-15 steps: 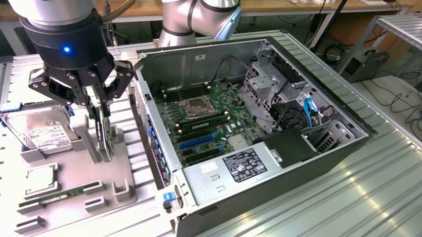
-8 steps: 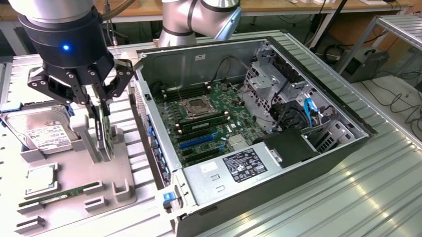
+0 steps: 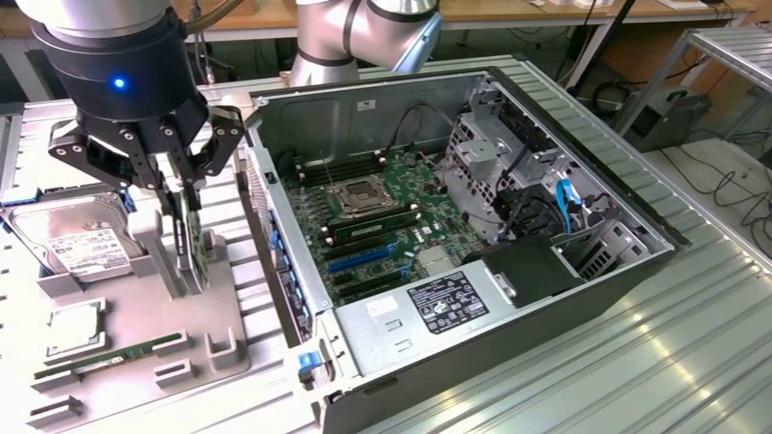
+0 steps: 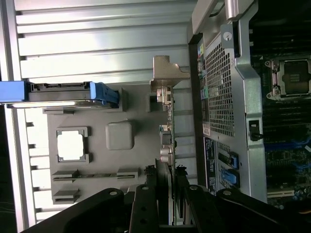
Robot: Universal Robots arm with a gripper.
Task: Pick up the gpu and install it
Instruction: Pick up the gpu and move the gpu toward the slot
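Pick-up step: claw (image 3: pixel 183 192) looks pinched narrow on the top edge of the gpu (image 3: pixel 193 246), upright in the grey holder (image 3: pixel 139 312) at the exterior view's left beside the open case (image 3: pixel 350 108); lifting likely calls for a straight upward pull.

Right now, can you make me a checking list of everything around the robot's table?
Surface: ribbed metal table carrying a gray parts tray.
Job's things: gpu stands on edge in the tray; open computer case sits beside it, with its motherboard exposed.
Clutter: hard drive, processor chip and memory stick, each in a tray slot.
Grippers: gripper reaches down from above, its fingers closed on the gpu's two faces.
Cables: blue cable inside the case; dark cables on the floor.
Surroundings: brown bench behind the table.
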